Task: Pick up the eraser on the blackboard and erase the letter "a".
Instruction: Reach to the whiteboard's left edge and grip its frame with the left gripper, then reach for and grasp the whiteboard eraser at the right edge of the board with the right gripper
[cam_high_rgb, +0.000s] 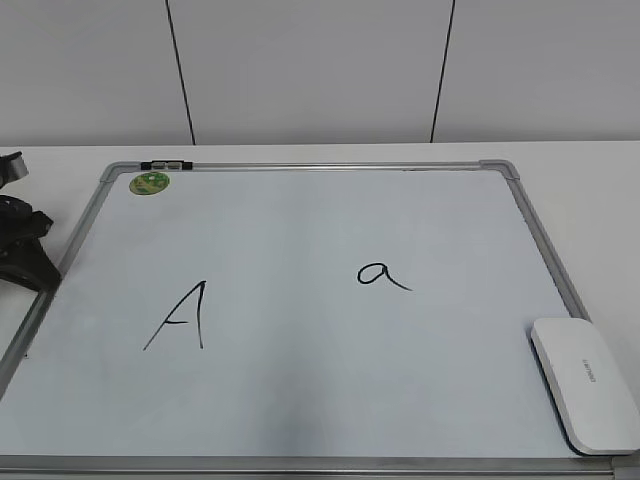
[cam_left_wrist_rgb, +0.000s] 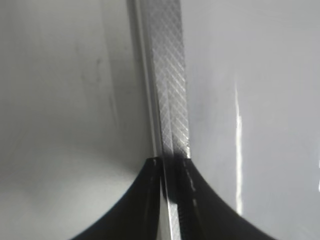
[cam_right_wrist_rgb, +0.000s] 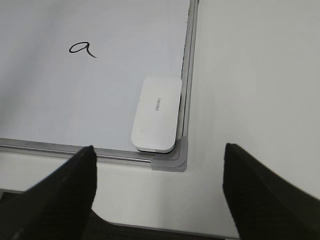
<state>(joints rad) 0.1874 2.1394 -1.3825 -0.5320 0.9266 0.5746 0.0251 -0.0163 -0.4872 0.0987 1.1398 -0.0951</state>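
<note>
Eraser at rest on blackboard, both grippers empty.

Eraser (cam_right_wrist_rgb: 156, 114) lies flat in the blackboard (cam_right_wrist_rgb: 185, 90) corner, long axis along the side frame, ahead of the wide-open right gripper (cam_right_wrist_rgb: 157, 192) and between its fingers' lines. Letter "a" (cam_right_wrist_rgb: 82, 48) sits further ahead, to the left. Left gripper (cam_left_wrist_rgb: 167, 200) sits over the frame rail, fingertips slightly apart.

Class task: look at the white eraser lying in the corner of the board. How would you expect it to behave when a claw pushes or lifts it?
The eraser looks like a rigid moulded block, so it probably stays stiff and light when lifted. It lies flat and low on the smooth blackboard, so a push would likely slide it rather than tip or roll it. Its rounded, glossy edges may slip between the fingers of the right claw.
</note>
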